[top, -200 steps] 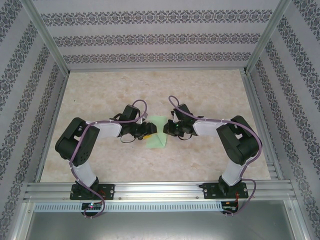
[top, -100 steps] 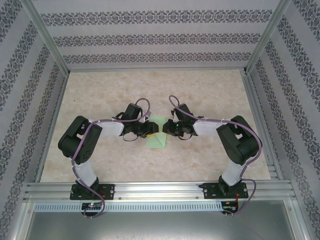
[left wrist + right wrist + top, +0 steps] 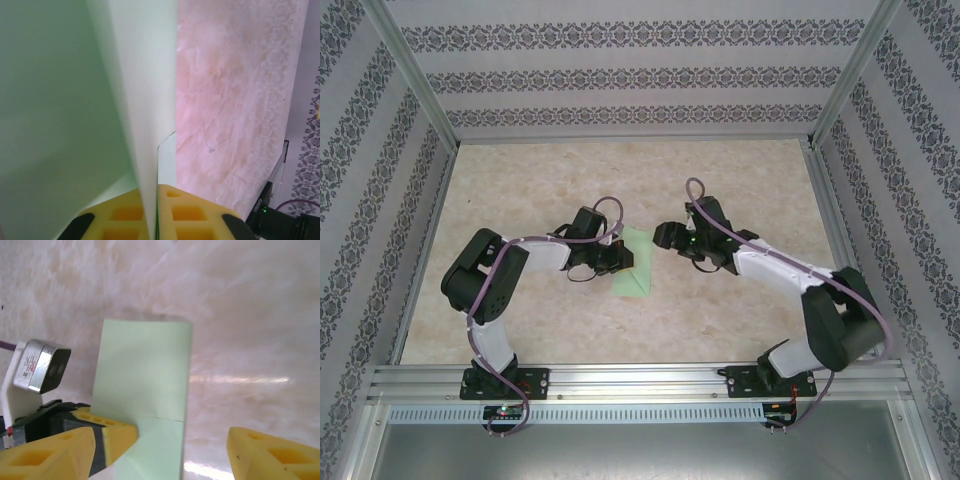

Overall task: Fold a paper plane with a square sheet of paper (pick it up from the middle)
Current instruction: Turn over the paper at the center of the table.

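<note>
Left gripper (image 3: 620, 258) is clamped shut on the green paper (image 3: 636, 266) at centre frame from above, its yellow pads (image 3: 125, 217) pinching a raised fold low in the wrist view. Right gripper (image 3: 663, 237) sits just right of the paper's upper edge, jaws wide apart, holding nothing, over the pale table (image 3: 740, 175)

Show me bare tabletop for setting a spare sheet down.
Free: the far strip of table below the back wall, and the near strip by the front rail. Crowded: centre, where left fingers clamp the sheet of paper and right fingers hang open.
</note>
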You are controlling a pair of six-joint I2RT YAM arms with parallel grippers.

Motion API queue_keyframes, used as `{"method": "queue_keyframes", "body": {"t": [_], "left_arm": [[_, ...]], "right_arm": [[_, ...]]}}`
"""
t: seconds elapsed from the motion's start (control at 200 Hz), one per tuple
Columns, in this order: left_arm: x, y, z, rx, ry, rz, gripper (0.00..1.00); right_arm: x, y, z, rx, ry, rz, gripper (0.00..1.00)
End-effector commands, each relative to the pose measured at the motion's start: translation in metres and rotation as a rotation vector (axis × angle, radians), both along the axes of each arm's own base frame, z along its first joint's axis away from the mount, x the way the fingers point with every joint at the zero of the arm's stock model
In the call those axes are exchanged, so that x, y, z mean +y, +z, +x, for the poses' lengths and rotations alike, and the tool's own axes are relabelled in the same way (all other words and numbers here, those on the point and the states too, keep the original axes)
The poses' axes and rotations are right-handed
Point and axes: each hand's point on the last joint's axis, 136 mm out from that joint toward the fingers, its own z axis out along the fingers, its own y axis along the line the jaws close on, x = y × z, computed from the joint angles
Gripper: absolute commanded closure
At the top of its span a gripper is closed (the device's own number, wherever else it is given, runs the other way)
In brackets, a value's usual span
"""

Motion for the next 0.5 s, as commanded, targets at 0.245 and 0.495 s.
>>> {"method": "queue_keyframes", "body": {"t": [0.245,0.495], "left_arm": [[0.040,0.079,0.019,-0.320,-0.095,0.472,0.95],[0.080,0.113,0.046,-0.495,-0.090,0.938,0.95]], "right_arm": [[-0.096,0.042,-0.003,-0.150,-0.302,-0.182,0.14],[-0.118,0.041,-0.011,-0.159,-0.356,-0.157,0.02]]}}
